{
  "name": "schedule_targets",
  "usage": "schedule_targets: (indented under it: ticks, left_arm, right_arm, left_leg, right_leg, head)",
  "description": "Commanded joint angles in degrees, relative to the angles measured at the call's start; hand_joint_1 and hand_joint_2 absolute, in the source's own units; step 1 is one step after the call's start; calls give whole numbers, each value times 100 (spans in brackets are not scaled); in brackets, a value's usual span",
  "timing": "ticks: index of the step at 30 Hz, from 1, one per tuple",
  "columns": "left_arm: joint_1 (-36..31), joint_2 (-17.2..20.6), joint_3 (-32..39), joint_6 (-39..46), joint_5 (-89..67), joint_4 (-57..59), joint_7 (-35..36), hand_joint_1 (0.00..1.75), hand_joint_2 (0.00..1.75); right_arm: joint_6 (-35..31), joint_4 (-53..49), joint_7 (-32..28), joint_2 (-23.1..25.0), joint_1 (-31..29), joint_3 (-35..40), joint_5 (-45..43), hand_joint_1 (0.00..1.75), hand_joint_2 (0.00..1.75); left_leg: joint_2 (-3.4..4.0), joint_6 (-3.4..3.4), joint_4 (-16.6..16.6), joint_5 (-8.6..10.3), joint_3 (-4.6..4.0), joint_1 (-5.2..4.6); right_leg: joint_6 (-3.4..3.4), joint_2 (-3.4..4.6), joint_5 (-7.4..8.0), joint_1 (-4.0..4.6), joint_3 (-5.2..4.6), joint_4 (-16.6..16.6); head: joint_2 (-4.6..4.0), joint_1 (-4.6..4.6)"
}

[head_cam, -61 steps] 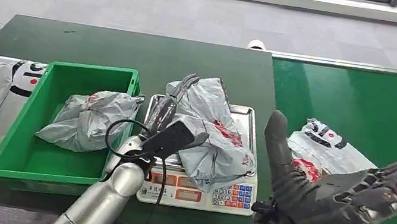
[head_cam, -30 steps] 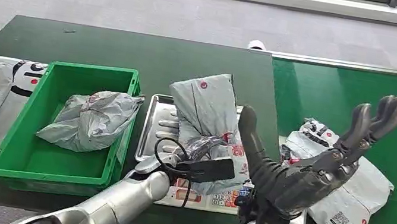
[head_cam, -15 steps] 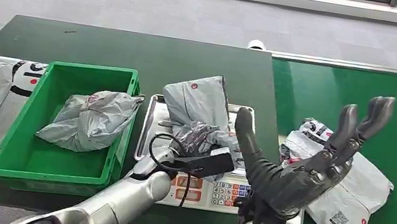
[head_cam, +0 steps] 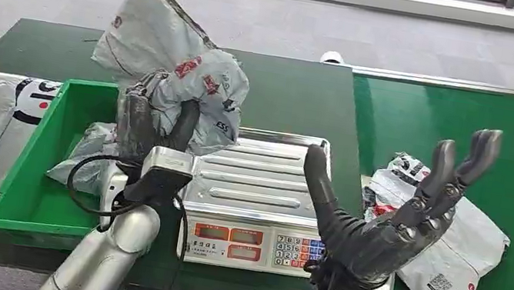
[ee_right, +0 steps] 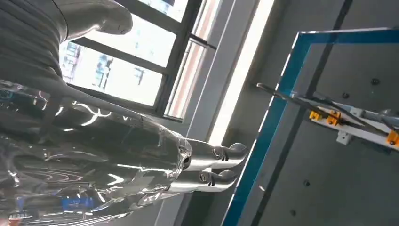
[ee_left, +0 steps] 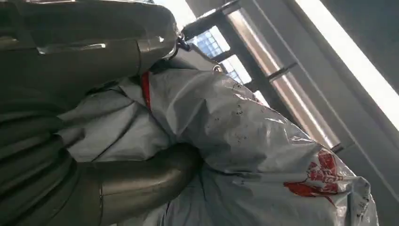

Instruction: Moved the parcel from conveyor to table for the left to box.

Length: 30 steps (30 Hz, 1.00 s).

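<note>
- There are five grey bags. One is the parcel [head_cam: 173, 62], held up in the air. One lies in the green bin [head_cam: 20, 193]. One lies on the conveyor [head_cam: 475, 125] at about 3 o'clock. Two lie flat, overlapping, on the table [head_cam: 248, 81] at 9 o'clock.
- There is one scale [head_cam: 254, 191] with a shiny tray, in the middle.
- The left hand [head_cam: 152, 124] grips the parcel from below, with fingers wrapped around its crumpled lower end.
- The parcel is above the far right corner of the bin, next to the scale. Its long side runs up and down, and its pointed end tips toward 11 o'clock.
- The right hand [head_cam: 399, 214] holds nothing. Its fingers are spread wide and point up, in front of the bag on the conveyor.
</note>
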Motion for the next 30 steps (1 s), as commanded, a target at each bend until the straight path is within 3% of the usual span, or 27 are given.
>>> schedule_targets:
  ticks: [1,6,13,15,29,30]
  left_arm:
    - [622,128,623,391,-161,-1277,-413,175,175]
    - [763,-34,1277,391,-719,-1059,-54,175,175]
    - [637,331,1622,-384,-1066,445,1120,175,175]
    - [522,460,1787,-524,-1344,1524,1417,175,175]
    - [443,450,2079,-869,-1625,2243,1901,175,175]
    - [466,449,2107,-785,-1676,2219,1913,16,175]
  right_arm:
    - [6,-58,-5,-172,39,-256,59,0,175]
    - [6,-127,-5,-166,194,-266,116,0,175]
    - [6,-159,-5,-184,247,-341,58,0,175]
    - [6,-60,-5,-199,261,-343,21,0,175]
    - [6,39,-5,-234,300,-304,14,0,175]
    - [6,52,-5,-233,297,-309,24,0,175]
  left_leg:
    - [26,-2,-12,1,8,3]
    - [17,-3,-14,-1,15,0]
    - [11,-4,-27,11,20,2]
    - [5,-1,-26,10,29,-3]
    - [10,-4,-19,6,20,4]
    - [11,-3,-13,4,17,3]
  right_leg:
    - [1,11,8,4,5,-16]
    - [0,6,3,1,12,-14]
    - [-2,-6,13,4,15,-28]
    - [1,-7,9,-1,26,-26]
    - [-2,-6,9,6,20,-24]
    - [-2,-1,7,4,15,-17]
  head:
    - [0,0]
    - [0,0]
    - [0,0]
    - [0,-2]
    - [0,0]
    - [0,0]
